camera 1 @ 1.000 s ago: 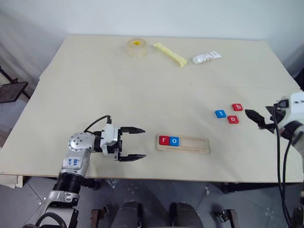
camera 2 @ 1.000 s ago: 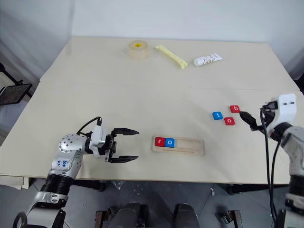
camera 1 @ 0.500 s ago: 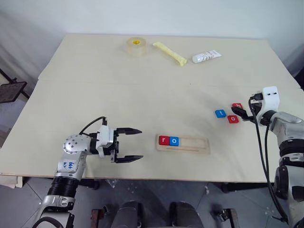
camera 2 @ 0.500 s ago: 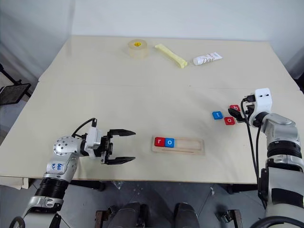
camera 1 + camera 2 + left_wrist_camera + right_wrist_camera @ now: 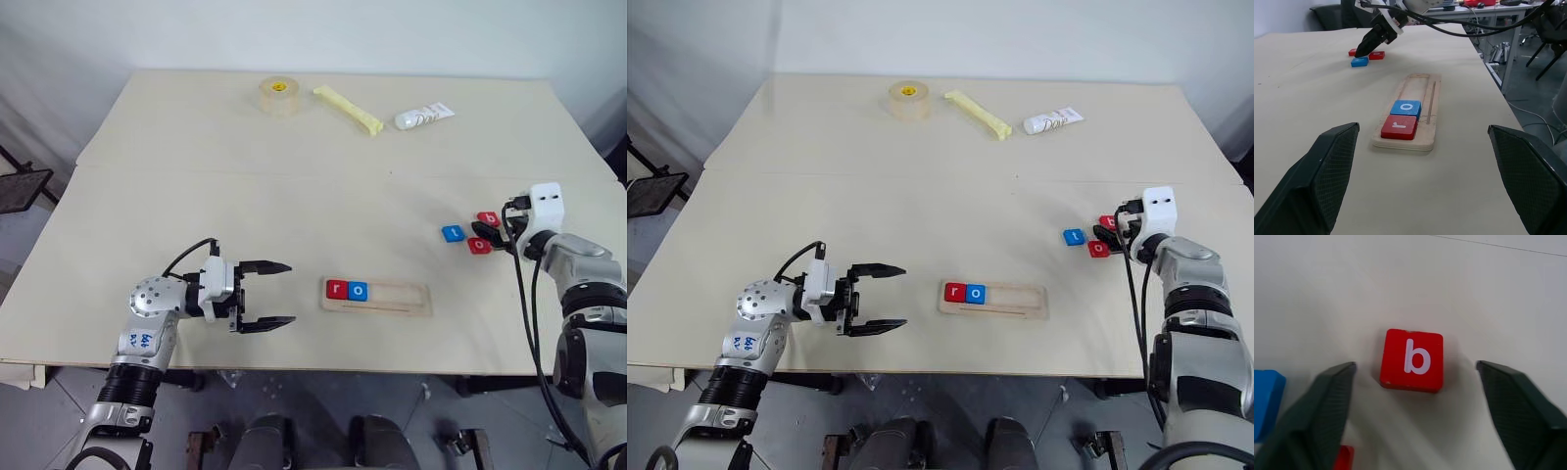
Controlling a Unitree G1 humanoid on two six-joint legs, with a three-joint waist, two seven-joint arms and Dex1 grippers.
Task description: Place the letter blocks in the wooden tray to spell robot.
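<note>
Lying crosswise, wooden tray, letters upright

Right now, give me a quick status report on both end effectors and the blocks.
Left end effector open, idle. Right end effector open around red b block, not gripping. Tray holds r, o. Nothing blocking.

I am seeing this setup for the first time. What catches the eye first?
The wooden tray near the table's front edge, with a red r and blue o at its left end. To the right, the right gripper straddles the red b block, fingers apart.
</note>
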